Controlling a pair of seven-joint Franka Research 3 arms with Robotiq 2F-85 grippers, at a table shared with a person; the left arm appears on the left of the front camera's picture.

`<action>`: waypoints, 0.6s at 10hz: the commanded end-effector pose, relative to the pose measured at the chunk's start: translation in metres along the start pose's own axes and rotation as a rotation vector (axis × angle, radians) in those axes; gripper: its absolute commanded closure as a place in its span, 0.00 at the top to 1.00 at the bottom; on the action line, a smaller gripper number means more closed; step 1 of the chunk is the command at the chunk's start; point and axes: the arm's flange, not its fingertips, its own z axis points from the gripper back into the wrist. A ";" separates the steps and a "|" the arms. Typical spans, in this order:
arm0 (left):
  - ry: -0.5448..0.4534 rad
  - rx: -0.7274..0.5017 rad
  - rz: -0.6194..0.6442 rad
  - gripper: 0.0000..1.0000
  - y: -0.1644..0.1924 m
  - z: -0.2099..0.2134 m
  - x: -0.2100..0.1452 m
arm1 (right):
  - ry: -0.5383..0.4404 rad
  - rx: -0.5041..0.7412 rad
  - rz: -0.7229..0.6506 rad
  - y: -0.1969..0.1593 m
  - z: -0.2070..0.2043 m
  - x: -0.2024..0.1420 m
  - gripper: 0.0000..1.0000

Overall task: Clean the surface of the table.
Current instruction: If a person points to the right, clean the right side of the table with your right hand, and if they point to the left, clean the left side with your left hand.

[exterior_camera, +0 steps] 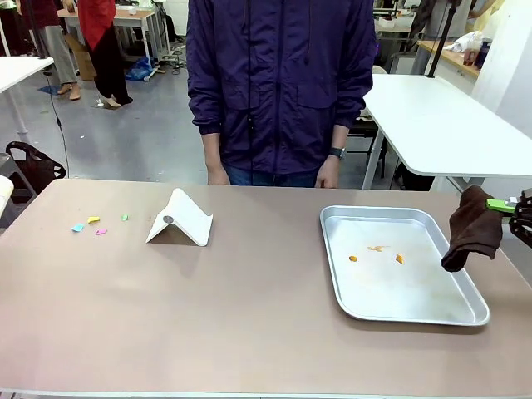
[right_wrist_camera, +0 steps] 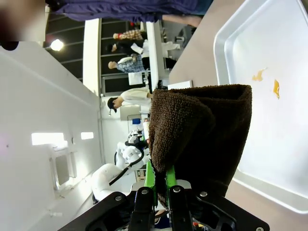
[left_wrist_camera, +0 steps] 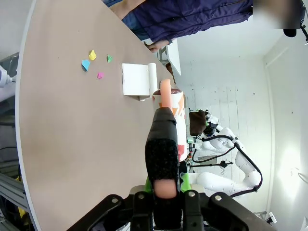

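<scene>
Brownish table [exterior_camera: 249, 341] spans the foreground. Near its right edge a silver tray [exterior_camera: 416, 287] holds orange smears [exterior_camera: 376, 248], and the right gripper [right_wrist_camera: 160, 178] there clenches a brown cloth [exterior_camera: 472, 237]. A white stand [exterior_camera: 180, 221] and coloured scraps [exterior_camera: 90, 223] lie toward the far left corner. The left gripper [left_wrist_camera: 166, 184] grasps a black tool [left_wrist_camera: 161, 144].

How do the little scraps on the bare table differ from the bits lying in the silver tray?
Colour: the table scraps are blue, yellow, pink and green; the tray bits are all orange. Place: the scraps lie on the bare table at the robot's left, near a white stand; the bits lie inside the tray at its right. Count: four scraps, three bits. Both are small.
</scene>
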 end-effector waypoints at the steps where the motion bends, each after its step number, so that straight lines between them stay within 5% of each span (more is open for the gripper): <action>1: 0.006 -0.002 -0.007 0.00 -0.002 -0.001 -0.003 | 0.006 0.014 0.005 0.003 0.001 -0.002 0.00; 6: 0.006 -0.002 -0.007 0.00 -0.002 -0.001 -0.003 | 0.006 0.014 0.005 0.003 0.001 -0.002 0.00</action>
